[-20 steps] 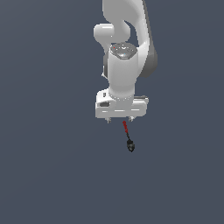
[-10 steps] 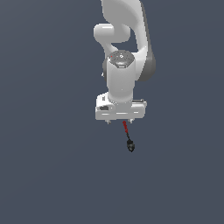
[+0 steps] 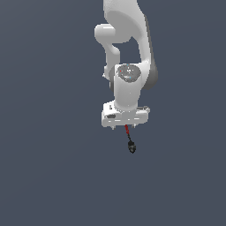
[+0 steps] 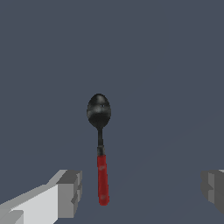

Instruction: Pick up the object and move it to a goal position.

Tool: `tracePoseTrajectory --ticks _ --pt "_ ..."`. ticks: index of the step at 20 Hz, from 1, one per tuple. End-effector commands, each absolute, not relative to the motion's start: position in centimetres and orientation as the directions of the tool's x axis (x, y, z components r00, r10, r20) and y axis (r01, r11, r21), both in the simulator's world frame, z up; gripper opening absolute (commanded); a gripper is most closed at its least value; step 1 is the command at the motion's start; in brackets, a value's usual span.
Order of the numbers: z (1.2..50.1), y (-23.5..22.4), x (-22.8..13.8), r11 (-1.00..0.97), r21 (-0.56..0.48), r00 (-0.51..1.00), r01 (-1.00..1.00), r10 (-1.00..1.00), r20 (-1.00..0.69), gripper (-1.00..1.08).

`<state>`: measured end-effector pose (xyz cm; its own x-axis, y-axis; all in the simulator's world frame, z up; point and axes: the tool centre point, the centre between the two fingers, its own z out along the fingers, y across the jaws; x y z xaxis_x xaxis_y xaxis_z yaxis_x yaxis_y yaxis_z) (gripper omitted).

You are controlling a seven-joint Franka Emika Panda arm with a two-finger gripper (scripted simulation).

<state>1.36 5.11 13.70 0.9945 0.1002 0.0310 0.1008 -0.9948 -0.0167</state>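
Note:
The object point(image 3: 130, 142) is a tiny spoon-like tool with a thin red shaft and a black bulbous tip. In the exterior view it pokes out just under the white gripper point(image 3: 125, 126), with the top of its shaft hidden behind the hand. In the wrist view the object point(image 4: 102, 175) lies between the two grey fingertips point(image 4: 70, 192). It is much closer to one fingertip than to the other and touches neither. The gripper point(image 4: 142, 190) is open wide with nothing held.
Plain dark grey ground fills both views. The white arm point(image 3: 128, 53) rises above the hand to the top edge of the exterior view. No other objects, containers or goal marker show.
The hand has come down a little towards the object and shifted slightly to the exterior view's right. The object has stayed in place.

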Motion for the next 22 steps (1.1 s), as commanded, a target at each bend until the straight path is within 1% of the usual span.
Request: tracePoseTrajectory --ticks 1,8,17,22 --pt "11.6 6.1 1.0 -0.991 -0.010 0.991 0.136 0.135 0.022 1.00" --pt "7.0 8.1 0.0 -0.977 -0.001 0.977 0.213 0.213 0.004 1.00" --pt "5.9 8.5 -0.2 -0.974 -0.001 0.974 0.227 0.227 -0.001 1.00" --pt "4.0 8.5 -0.3 -0.974 0.000 0.974 0.228 0.228 -0.001 1.00"
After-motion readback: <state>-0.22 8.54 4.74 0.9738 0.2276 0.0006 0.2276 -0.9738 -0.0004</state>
